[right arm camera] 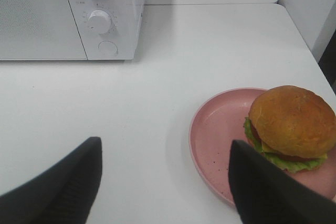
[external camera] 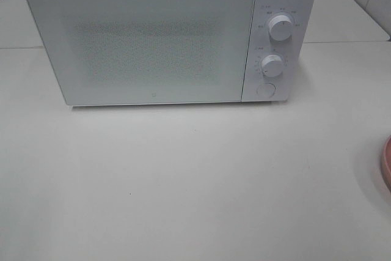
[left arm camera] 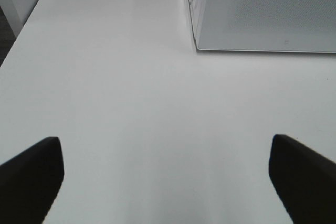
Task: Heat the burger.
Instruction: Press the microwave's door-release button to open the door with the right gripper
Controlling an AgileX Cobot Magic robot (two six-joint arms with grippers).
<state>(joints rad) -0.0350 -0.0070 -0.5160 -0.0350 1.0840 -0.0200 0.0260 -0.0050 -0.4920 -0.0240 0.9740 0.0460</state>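
Exterior high: the microwave (external camera: pixel 174 38) has its door (external camera: pixel 122 59) shut, and only the rim of the pink plate (external camera: pixel 386 163) shows, so a burger carried over now would strike the door. Left wrist: the left end effector (left arm camera: pixel 164 148) is released, empty above the table (left arm camera: pixel 131 77). Right wrist: the right end effector (right arm camera: pixel 165 148) is released near the burger (right arm camera: pixel 291 121), which sits off-centre on the plate; a hard pinch could squash it or shear its layers.

I see a white microwave (external camera: pixel 153 41), door shut, at the back of the counter (external camera: pixel 183 181), with two knobs (external camera: pixel 280 27) above a round button (external camera: pixel 265 89). A pink plate (right arm camera: pixel 215 135) sits off to its right.
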